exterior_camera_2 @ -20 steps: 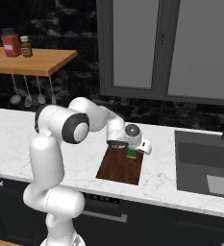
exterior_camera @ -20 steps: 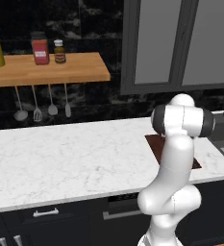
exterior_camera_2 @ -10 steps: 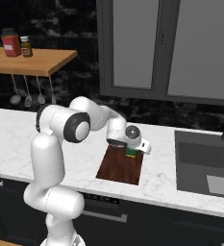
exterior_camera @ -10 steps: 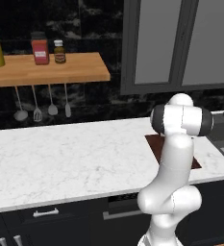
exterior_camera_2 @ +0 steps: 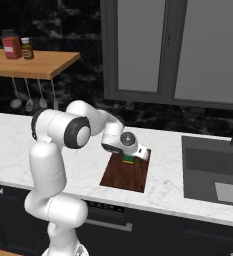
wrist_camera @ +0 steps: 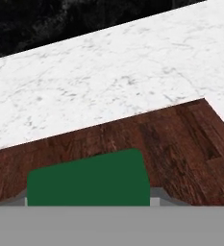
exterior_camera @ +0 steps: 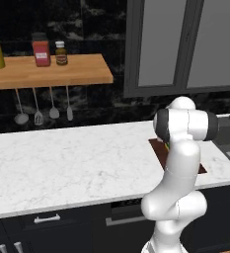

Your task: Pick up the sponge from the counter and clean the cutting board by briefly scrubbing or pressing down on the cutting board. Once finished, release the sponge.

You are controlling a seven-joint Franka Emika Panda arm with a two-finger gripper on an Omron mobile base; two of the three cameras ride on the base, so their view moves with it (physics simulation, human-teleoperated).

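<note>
Both pincers grip the green-topped sponge (wrist_camera: 88, 181) over the wood-grained cutting board (wrist_camera: 180, 144).

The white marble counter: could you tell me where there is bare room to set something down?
The long stretch of white marble counter left of the dark reddish-brown cutting board, under the wooden wall shelf, is bare. A narrower strip lies between the board and the sink. The board's far end is crowded: the gripper holds the green-and-yellow sponge there.

Readable text: none.
Red-labelled jar (exterior_camera: 41, 50) on shelf (exterior_camera: 77, 71): label too blurred to read.
Small dark bottle (exterior_camera: 61, 53): label too small to read.
</note>
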